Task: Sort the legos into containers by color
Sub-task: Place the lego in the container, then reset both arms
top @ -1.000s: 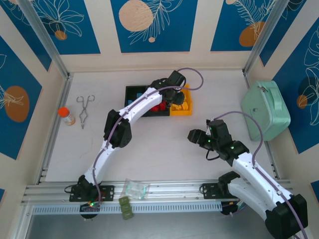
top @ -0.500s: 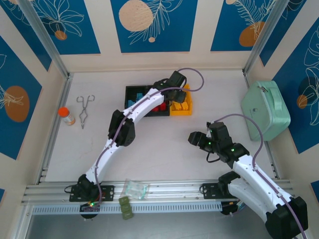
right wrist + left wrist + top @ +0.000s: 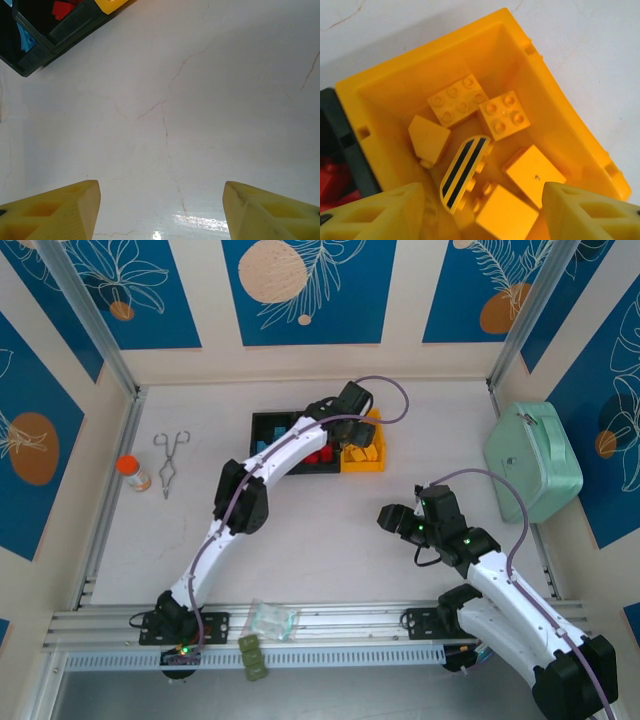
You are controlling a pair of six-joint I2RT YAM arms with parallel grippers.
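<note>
My left gripper [image 3: 482, 212] hangs open just over the yellow container [image 3: 555, 105], with nothing between its yellow fingers [image 3: 380, 210]. Several yellow legos lie in that bin, among them a studded square brick [image 3: 457, 100] and a curved piece with black stripes [image 3: 464, 171]. From above, the left gripper [image 3: 350, 435] is over the yellow bin [image 3: 366, 462], the right end of the row of containers. Red legos [image 3: 318, 454] fill the middle black bin, and blue ones [image 3: 262, 447] the left black bin. My right gripper [image 3: 392, 517] stands open over bare table [image 3: 165, 125].
A mint-green case [image 3: 535, 462] lies at the right wall. Metal tongs [image 3: 170, 462] and an orange-capped bottle [image 3: 132, 472] sit at the left. A clear bag [image 3: 272, 618] rests by the near rail. The right wrist view catches the black bins [image 3: 45, 40] at its top left.
The left gripper's jaws have opened over the yellow bin, and the left arm's elbow has shifted slightly. The right arm has stayed put.
</note>
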